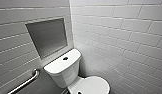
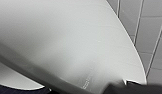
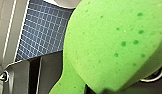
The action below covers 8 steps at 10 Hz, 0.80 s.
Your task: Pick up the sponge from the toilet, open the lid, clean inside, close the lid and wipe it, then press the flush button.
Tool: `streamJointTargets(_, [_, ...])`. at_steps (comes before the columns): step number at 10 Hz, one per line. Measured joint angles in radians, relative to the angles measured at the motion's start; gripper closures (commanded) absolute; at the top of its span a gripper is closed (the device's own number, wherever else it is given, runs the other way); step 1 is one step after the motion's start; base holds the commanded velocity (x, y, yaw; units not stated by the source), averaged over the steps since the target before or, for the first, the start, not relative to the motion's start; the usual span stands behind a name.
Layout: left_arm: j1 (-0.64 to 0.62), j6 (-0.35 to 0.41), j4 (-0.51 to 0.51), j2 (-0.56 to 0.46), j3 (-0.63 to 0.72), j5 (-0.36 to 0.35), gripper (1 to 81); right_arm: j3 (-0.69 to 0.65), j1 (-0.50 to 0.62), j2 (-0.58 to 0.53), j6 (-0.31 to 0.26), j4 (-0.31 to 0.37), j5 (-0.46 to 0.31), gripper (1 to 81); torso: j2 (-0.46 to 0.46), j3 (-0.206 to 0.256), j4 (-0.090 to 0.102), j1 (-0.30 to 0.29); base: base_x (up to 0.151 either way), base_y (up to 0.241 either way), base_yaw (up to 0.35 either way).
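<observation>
One white toilet point(image 1: 72, 72) stands in the corner of a room walled in pale tile point(image 1: 127, 32), its oval lid point(image 1: 94, 85) down over the bowl. The flush button point(image 1: 65, 58), dark and round, sits in the centre of the tank top. On the wall to the left of the tank, a square recess point(image 1: 48, 36) is set into the tiles, and a metal grab bar point(image 1: 25, 83) runs at a slant below it.

The sponge point(image 3: 114, 42), bright green and pitted with small holes, is off the toilet. It looms close in the right wrist view, above a floor of small blue tiles point(image 3: 39, 32). The right jaws are closed on it, pinching its narrow lower end.

Seen from the left wrist, a broad, glossy white curve of the toilet passes close by, with tiled wall just beyond its edge. Whether the left jaws are open or closed cannot be told.
</observation>
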Motion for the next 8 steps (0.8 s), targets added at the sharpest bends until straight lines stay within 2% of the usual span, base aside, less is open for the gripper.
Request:
streamJointTargets(6, [-0.024,-0.082,-0.003,-0.094,0.151,-0.219,1.0,-0.001,0.000,0.005,-0.001,0.000,0.000,81.1,0.000,0.000,0.000,0.000,0.000,0.000,0.000])
streamJointTargets(8, [-0.029,-0.083,-0.003,-0.115,0.186,-0.288,1.0,-0.001,0.000,0.005,-0.001,0.000,0.000,81.1,0.000,0.000,0.000,0.000,0.000,0.000,0.000])
